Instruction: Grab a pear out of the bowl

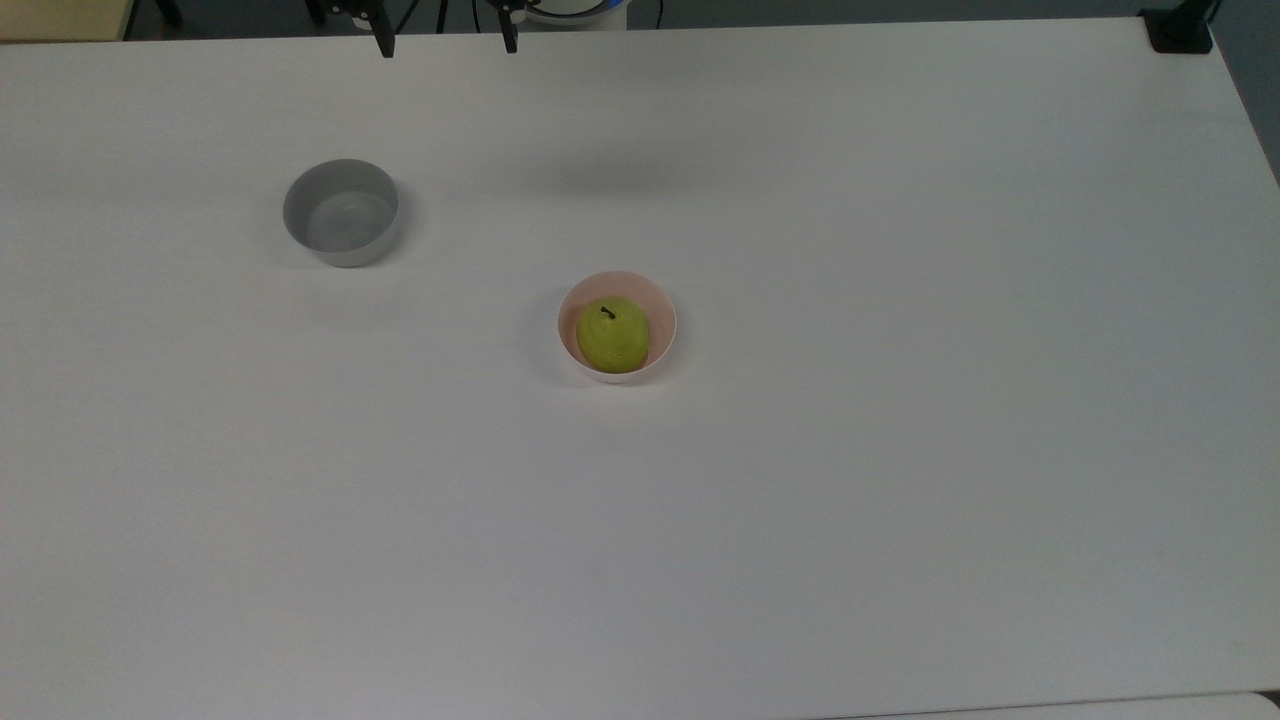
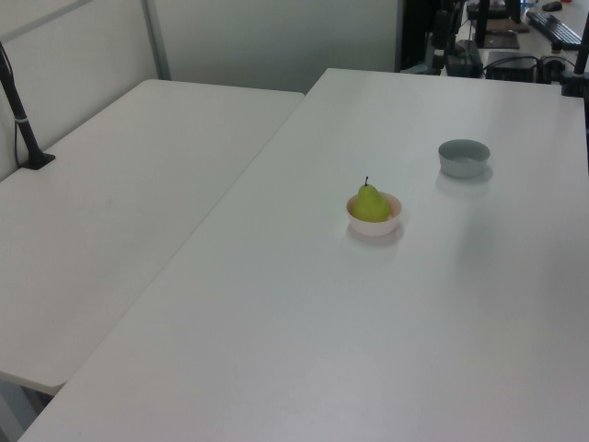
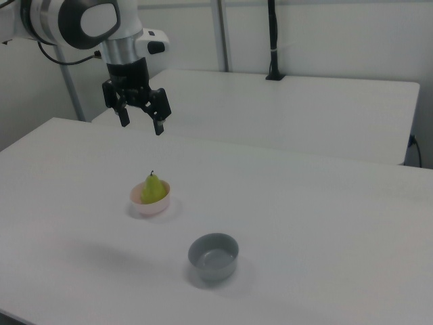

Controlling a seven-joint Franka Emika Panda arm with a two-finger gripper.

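Approach step, grasp not yet begun. Gripper [image 3: 141,124] raised with fingers spread, empty. Below it and well apart, pear [image 3: 153,188] upright in pink bowl [image 3: 149,205]. Next: lowering over the fruit, then closing around it.

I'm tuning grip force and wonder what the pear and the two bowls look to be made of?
The pear: probably a plastic or foam replica, since its yellow-green skin is even and unblemished; real fruit can't be excluded. The pink bowl and grey bowl: likely matte plastic, with thin walls, flat colour and no sharp glints.
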